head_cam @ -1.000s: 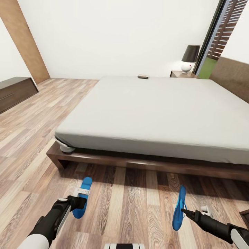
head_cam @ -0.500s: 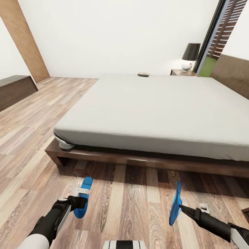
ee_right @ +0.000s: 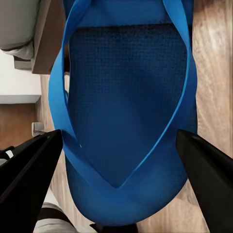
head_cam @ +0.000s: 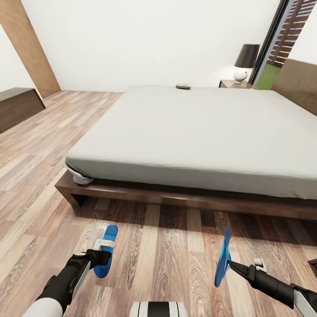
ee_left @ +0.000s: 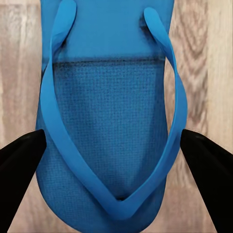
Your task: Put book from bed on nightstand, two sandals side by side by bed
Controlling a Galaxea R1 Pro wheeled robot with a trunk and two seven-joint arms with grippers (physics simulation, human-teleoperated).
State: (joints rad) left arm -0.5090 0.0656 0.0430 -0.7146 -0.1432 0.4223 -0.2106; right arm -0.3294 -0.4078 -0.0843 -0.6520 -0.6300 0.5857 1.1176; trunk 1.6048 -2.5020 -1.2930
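Observation:
Two blue sandals are held over the wood floor in front of the bed [head_cam: 145, 196]. My left gripper [head_cam: 100, 258] is shut on one sandal [head_cam: 105, 248], which lies flat; in the left wrist view this sandal [ee_left: 111, 131] fills the gap between the dark fingers [ee_left: 19, 167]. My right gripper [head_cam: 230, 265] is shut on the other sandal [head_cam: 223, 257], which stands on edge; in the right wrist view that sandal [ee_right: 128, 111] sits between the fingers [ee_right: 208, 170]. The book [head_cam: 182, 86] lies at the mattress's far edge. A nightstand [head_cam: 232, 83] stands beyond the bed's far right corner.
A lamp [head_cam: 245, 64] stands on the nightstand, beside a tall window [head_cam: 281, 39]. The headboard [head_cam: 299, 86] is at right. A long low dark chest of drawers [head_cam: 17, 108] lines the left wall. The pale bedding bulges over the bed frame at the near-left corner.
The whole view has shifted, so the camera moved nearer the bed. Both sandals stay held; the right one has drifted slightly left in the picture.

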